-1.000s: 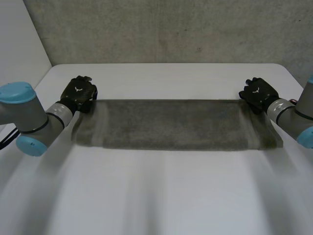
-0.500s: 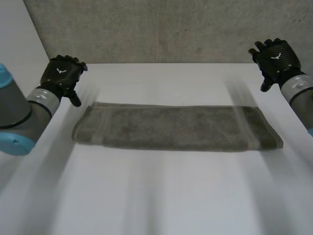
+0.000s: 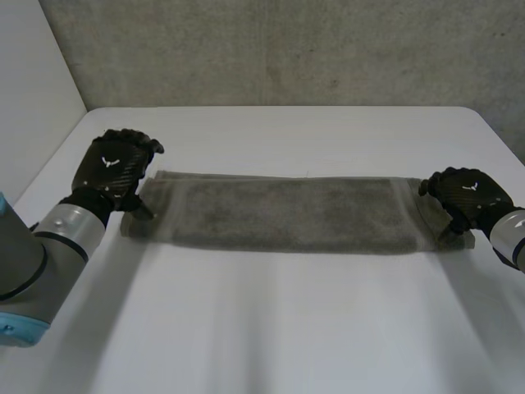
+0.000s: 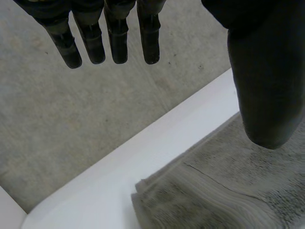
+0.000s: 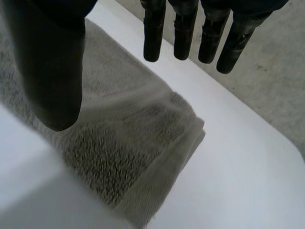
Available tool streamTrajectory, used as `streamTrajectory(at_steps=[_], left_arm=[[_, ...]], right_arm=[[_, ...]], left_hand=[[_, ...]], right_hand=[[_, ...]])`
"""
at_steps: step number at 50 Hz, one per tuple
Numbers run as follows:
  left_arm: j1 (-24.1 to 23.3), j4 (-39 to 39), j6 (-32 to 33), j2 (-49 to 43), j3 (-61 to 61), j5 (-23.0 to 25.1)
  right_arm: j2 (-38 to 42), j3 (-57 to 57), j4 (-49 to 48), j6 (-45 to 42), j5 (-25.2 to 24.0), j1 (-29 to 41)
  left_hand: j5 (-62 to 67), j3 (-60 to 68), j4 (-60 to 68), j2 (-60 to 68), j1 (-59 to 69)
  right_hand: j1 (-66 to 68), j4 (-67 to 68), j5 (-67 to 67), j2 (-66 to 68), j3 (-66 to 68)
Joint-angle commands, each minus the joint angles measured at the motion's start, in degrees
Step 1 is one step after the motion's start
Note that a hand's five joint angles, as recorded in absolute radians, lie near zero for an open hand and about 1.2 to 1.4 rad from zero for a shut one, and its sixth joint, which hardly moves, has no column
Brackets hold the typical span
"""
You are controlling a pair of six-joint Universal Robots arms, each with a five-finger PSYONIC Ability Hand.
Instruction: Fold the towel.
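**Both my hands open, one over each end of the towel**

The white table (image 3: 271,328) spreads out in front of me, with a rough grey wall (image 3: 279,49) rising behind its far edge. The towel (image 3: 287,215) lies flat across the table as one long grey strip, running from my left side to my right, nearer the far edge than the near one.

My left arm (image 3: 33,254) comes in low on its side and my right arm (image 3: 513,234) reaches in on the other.

My left hand (image 3: 115,168) is at the towel's left short end, and it is released, gripping nothing. In my left wrist view the fingers (image 4: 116,33) are straight and point past the towel toward the wall, while the thumb (image 4: 267,81) stands well apart from them over the cloth (image 4: 224,191). I cannot tell whether the thumb tip touches the pile. Stacked layers show at the towel's end there.

My right hand (image 3: 463,193) sits over the towel's right short end, and it too is released and holds nothing. In my right wrist view the fingers (image 5: 183,28) are straight and reach out over the far edge of the towel (image 5: 128,138), with the thumb (image 5: 52,71) set apart above the cloth. The towel's hemmed corner lies beneath my palm, flat on the table.
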Motion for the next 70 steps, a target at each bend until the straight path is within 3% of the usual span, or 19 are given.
streamTrajectory(at_steps=[1,13,16,24,25,26,35,42,49,53,58,61,63,64,66,70], left_arm=[[-0.52,0.81,-0.14,-1.87,-0.73,0.07],[-0.44,4.15,-0.14,-1.34,-3.28,0.07],[-0.17,4.24,-0.05,-1.34,-3.37,0.07],[0.27,4.77,-0.05,-1.34,-3.45,-0.02],[0.27,4.77,-0.05,-1.34,-3.45,-0.02],[0.27,4.86,-0.05,-1.25,-3.45,-0.1],[0.62,4.86,0.03,-1.16,-3.54,-0.28],[1.23,4.77,0.03,-0.73,-3.54,-0.37],[1.59,4.77,0.03,-0.28,-3.54,-0.63],[1.59,4.77,0.03,-0.11,-3.63,-0.72],[1.59,4.77,0.03,-0.02,-3.98,-0.54],[1.59,4.77,0.03,0.07,-4.16,-0.54],[1.59,4.77,0.12,0.07,-4.16,-0.54],[1.59,4.77,0.12,0.07,-4.16,-0.46],[1.5,4.77,0.12,0.07,-4.24,-0.54],[1.5,4.86,0.12,-0.02,-4.25,-0.46]], right_arm=[[3.87,-1.1,-0.38,-0.85,-0.9,-1.41],[7.66,-2.86,0.32,-4.72,0.25,-1.85],[8.27,-3.04,0.32,-5.25,0.25,-1.94],[9.94,-4.27,0.32,-5.6,-0.1,-2.11],[10.29,-4.7,0.32,-5.6,-0.37,-2.64],[10.47,-4.97,0.32,-5.6,-0.72,-3.16],[8.8,-6.11,0.41,-5.6,-0.81,-7.65],[5.65,-11.02,1.72,-8.4,-0.63,-16.07],[3.36,-16.39,5.06,-12.89,0.07,-16.0],[0.71,-17.89,5.86,-12.63,0.34,-12.4],[-1.75,-20.52,5.24,-12.9,1.91,3.29],[-1.31,-21.76,5.16,-13.07,3.24,8.43],[0.87,-24.99,4.98,-13.51,6.21,18.49],[0.89,-25.01,4.98,-13.51,6.22,18.54],[5.35,-28.25,4.46,-14.91,8.24,27.37],[10.44,-31.06,4.28,-16.67,9.03,35.81]], left_hand=[[-0.2,-2.97,-3.36,-2.63,-3.31],[-0.2,-2.97,-3.36,-2.63,-3.31],[-0.2,-2.97,-3.36,-2.63,-3.31],[-0.2,-2.97,-3.36,-2.63,-3.31],[-0.2,-2.97,-3.36,-2.63,-3.31],[-0.2,-2.97,-3.36,-2.63,-3.31],[-0.37,-2.97,-3.36,-2.8,-3.48],[-0.53,-2.97,-3.36,-2.97,-3.65],[-0.53,-2.97,-3.36,-2.97,-3.65],[-0.53,-2.97,-3.36,-2.97,-3.65],[-0.53,-2.97,-3.36,-2.97,-3.65],[-0.53,-2.97,-3.36,-2.97,-3.65],[-0.53,-2.97,-3.36,-2.97,-3.65],[-0.53,-2.97,-3.36,-2.97,-3.65],[-0.53,-2.97,-3.36,-2.97,-3.65],[-0.53,-2.97,-3.36,-2.97,-3.65]], right_hand=[[1.66,-4.37,0.47,2.09,-2.49],[2.84,-4.37,1.65,3.26,-2.49],[8.56,-4.37,7.37,8.98,-2.49],[40.35,-4.37,39.16,40.77,-2.49],[52.67,-4.37,51.48,53.1,-2.49],[55.73,-4.37,54.55,56.16,-2.49],[55.77,-4.37,54.58,56.19,-2.49],[55.77,-4.37,54.58,56.19,-2.49],[55.77,-4.37,54.58,56.19,-2.49],[55.77,-4.37,54.58,56.19,-2.49],[55.77,-4.37,54.58,56.19,-2.49],[55.77,-4.37,54.58,56.19,-2.49],[55.77,-4.37,54.58,56.19,-2.49],[55.77,-4.37,54.58,56.19,-2.49],[55.77,-4.37,54.58,56.19,-2.49],[55.77,-4.37,54.58,56.19,-2.49]])
